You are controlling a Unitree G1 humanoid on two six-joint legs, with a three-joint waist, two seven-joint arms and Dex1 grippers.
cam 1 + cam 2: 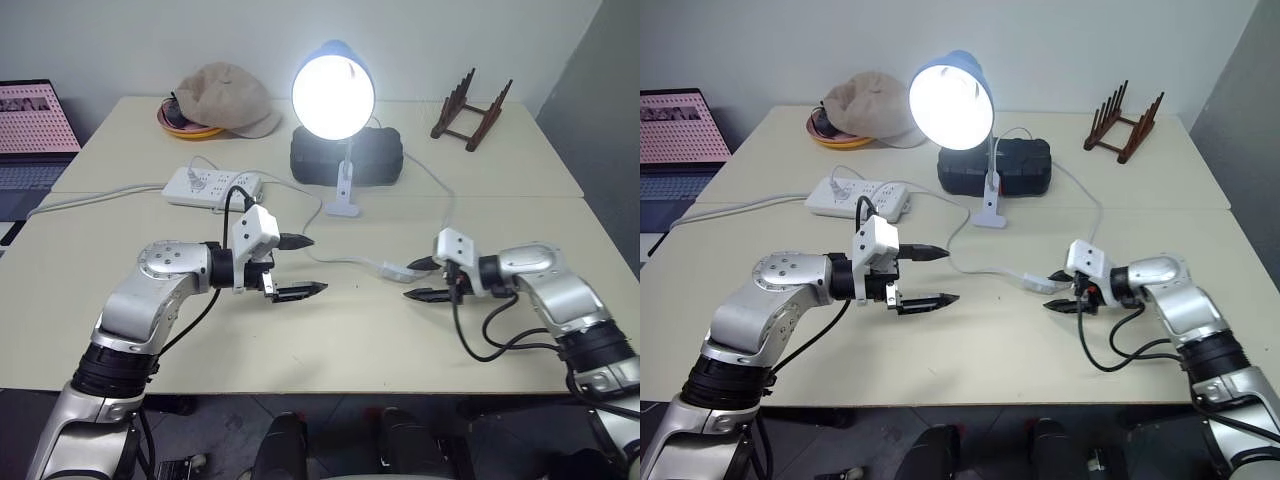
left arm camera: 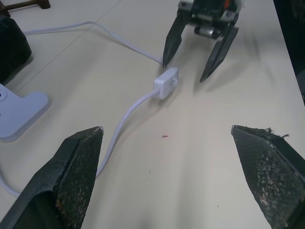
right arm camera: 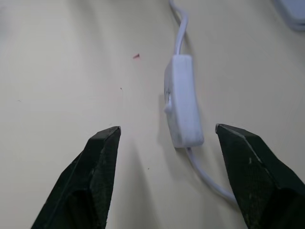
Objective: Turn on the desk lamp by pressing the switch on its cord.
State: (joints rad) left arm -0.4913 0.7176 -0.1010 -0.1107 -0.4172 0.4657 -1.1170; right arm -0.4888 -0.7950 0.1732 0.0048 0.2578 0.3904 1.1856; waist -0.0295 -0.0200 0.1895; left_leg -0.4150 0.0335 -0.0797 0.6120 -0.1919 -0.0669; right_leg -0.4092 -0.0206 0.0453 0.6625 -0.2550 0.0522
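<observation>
Lamp state: the desk lamp stood at upper centre of the left eye view with its bulb glowing brightly, so by my reading the press had taken effect and what remained was to draw clear.
Switch position: the switch lay flat on the table right of centre, on the cord that ran back toward the lamp's clip base.
Key relation: the switch sat just beyond the tips of the right gripper — on the side toward frame centre — with its long axis running roughly along the line that gripper pointed.
Right gripper state: fingers spread, nothing pinched; in the right wrist view the switch lay between the two open fingers and slightly nearer the right-hand one, apart from both.
Left gripper state: the left gripper was spread wide and empty, left of centre and well apart from the switch, pointing toward it.
Nearer arm: the right, clearly.
Left wrist view adds: the switch seen end-on from the opposite side, with one right fingertip close to touching its far end — whether it made contact I could not tell.
Right wrist view adds: the rocker on the switch's side face, which the head views did not resolve.
Background: a power strip lay upper left of the left gripper.
</observation>
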